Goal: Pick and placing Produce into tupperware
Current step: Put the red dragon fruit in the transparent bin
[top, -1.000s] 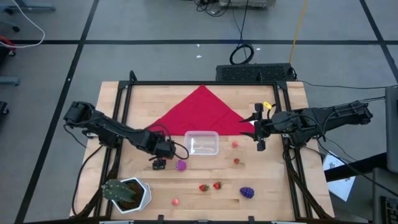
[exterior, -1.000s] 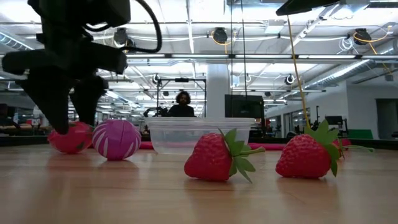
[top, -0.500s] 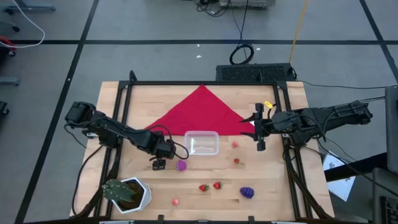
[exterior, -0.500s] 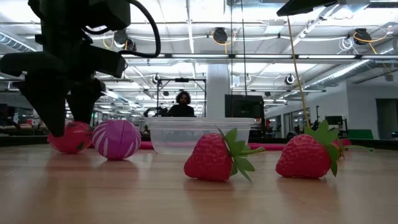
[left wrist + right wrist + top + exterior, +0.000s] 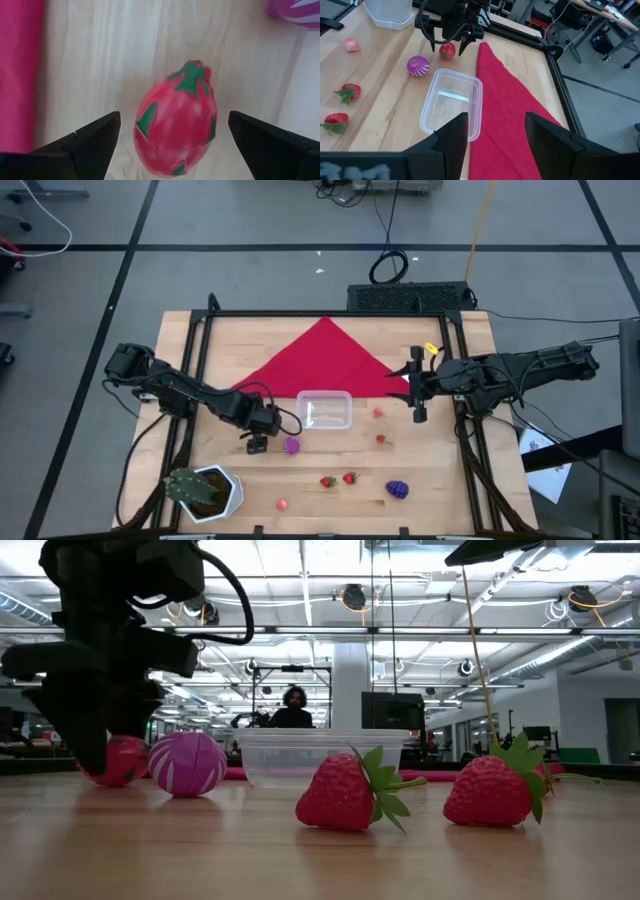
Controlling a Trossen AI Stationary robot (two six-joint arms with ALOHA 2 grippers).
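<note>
The tupperware holds nothing yet; my left fingers gape around the red fruit, unclosed; right fingers part-open, empty.

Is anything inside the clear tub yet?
No produce shows inside the tub; through its clear walls only the bare bottom is visible. The open left gripper straddles a red-and-green fruit beside it.

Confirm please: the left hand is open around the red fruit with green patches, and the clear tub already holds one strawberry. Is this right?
Not quite. The clear tub is empty, as the right wrist view shows. The rest is right: the left hand is open around the red fruit with green patches, seen in the left wrist view.
</note>
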